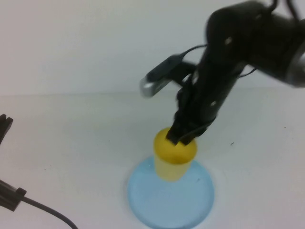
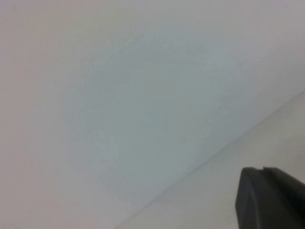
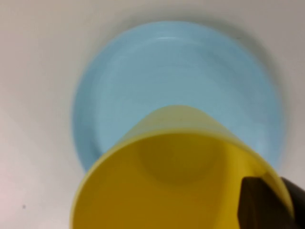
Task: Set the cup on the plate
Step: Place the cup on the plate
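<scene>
The right hand [image 1: 181,137] is pinched closed on the rim of the small yellow plastic cup [image 1: 173,160], held upright over the round light-blue plastic plate [image 1: 170,200]. The cup looks light, stiff and rather slick, so the rim suits a grip. The left hand [image 2: 271,198], closed and empty, sits well to the left of the plate.

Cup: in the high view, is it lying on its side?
No: the cup is upright over the plate, its rim pinched by the right gripper.
</scene>
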Controlling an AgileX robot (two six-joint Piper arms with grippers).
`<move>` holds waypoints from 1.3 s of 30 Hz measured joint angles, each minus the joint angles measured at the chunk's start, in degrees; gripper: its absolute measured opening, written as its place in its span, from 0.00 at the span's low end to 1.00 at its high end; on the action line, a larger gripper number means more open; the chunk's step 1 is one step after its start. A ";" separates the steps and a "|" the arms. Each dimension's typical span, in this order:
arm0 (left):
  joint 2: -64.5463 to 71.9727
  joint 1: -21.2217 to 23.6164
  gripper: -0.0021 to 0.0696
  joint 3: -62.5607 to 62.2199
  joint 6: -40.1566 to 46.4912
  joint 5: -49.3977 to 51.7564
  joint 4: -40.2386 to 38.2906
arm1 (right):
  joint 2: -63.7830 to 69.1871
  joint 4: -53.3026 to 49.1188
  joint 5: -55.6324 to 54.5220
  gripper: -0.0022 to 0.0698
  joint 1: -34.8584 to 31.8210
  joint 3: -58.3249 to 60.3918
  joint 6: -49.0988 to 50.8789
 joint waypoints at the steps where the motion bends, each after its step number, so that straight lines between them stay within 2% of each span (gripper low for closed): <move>1: 0.00 0.00 0.03 0.00 0.09 0.00 0.00 | 1.00 0.00 0.00 0.07 1.40 0.00 0.09; 5: 0.00 0.00 0.03 0.00 0.14 0.00 0.00 | 6.11 -1.08 -0.48 0.07 4.04 0.00 1.80; 11: 0.00 0.00 0.03 0.00 0.14 0.00 0.31 | 10.90 -3.28 -1.54 0.07 4.13 0.00 3.12; 24: 0.00 0.00 0.03 0.10 0.14 -0.35 0.43 | 12.14 -4.97 -1.67 0.08 4.13 -0.24 3.93; 27: 0.00 0.00 0.03 0.11 0.14 -0.61 0.43 | 12.49 -5.25 -1.67 0.17 4.13 -0.23 4.44; 33: 0.00 0.00 0.03 0.45 0.14 -0.93 0.43 | 12.97 -5.81 -1.46 0.42 4.13 -0.53 7.59; 39: 0.00 0.00 0.03 0.45 0.14 -0.93 0.43 | 10.15 -7.19 -0.59 0.47 4.13 -3.26 9.08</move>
